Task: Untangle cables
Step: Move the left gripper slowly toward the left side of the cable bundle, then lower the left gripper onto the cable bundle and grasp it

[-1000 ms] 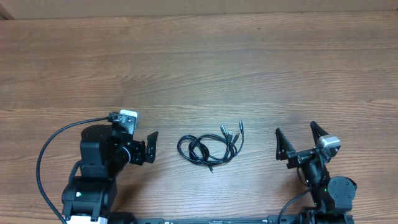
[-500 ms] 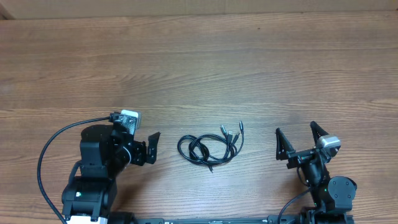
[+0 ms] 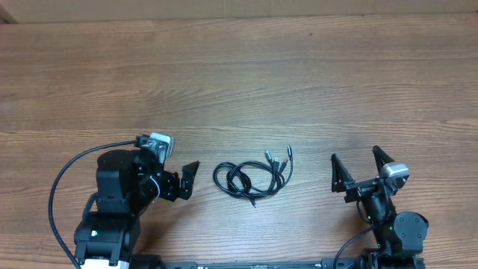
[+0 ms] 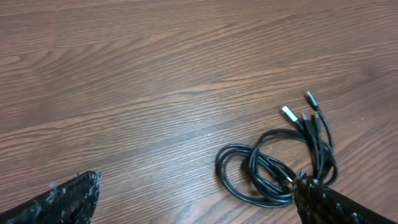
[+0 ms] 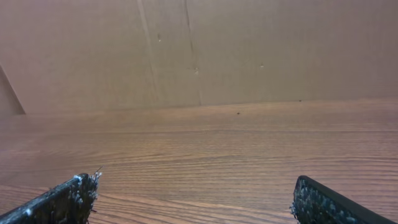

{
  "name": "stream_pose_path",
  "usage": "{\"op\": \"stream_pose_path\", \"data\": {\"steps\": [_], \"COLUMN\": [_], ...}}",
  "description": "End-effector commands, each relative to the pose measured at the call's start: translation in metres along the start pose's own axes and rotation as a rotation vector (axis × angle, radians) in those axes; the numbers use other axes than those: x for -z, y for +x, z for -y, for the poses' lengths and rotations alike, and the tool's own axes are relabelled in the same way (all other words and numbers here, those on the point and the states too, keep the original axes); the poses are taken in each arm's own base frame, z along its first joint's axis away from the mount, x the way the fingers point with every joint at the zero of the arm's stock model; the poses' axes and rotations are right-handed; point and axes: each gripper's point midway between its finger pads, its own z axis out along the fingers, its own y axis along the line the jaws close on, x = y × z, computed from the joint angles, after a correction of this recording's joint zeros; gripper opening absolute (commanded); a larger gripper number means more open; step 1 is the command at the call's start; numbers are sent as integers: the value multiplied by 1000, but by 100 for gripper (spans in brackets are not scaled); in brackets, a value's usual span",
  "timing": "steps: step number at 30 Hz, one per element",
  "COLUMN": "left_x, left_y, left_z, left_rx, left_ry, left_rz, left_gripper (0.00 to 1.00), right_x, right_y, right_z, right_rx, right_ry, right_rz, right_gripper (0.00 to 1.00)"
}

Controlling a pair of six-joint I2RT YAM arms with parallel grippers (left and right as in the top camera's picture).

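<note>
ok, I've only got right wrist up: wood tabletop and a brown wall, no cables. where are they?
Observer: The thin black cables with silver-tipped plugs lie in one looped bundle on the brown wooden table, between the two arms and to the left of the open right gripper.
Operator: left arm touching them?
Observer: No. Overhead shows bare wood between the open left gripper and the bundle.
Operator: where are the plugs?
Observer: The plug ends sit together on the bundle's side nearer the right arm, pointing away from the robot.
</note>
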Motion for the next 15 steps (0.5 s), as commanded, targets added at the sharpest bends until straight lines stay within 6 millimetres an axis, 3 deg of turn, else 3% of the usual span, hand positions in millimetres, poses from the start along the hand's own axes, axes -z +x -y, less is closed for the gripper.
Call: {"op": "stream_pose_path", "data": {"steps": [1, 15], "left_x": [6, 7], "left_y": [-13, -6], "left_z": [15, 18], "left_rx": [-25, -53], "left_ry": [78, 97], "left_rz": [37, 9], "left_gripper": [100, 100], "right_x": [0, 0], "right_y": [1, 1], "right_z": [1, 1], "right_rx": [5, 5], "right_ry": [6, 6], "right_rz": [5, 5], "right_gripper": [100, 100]}}
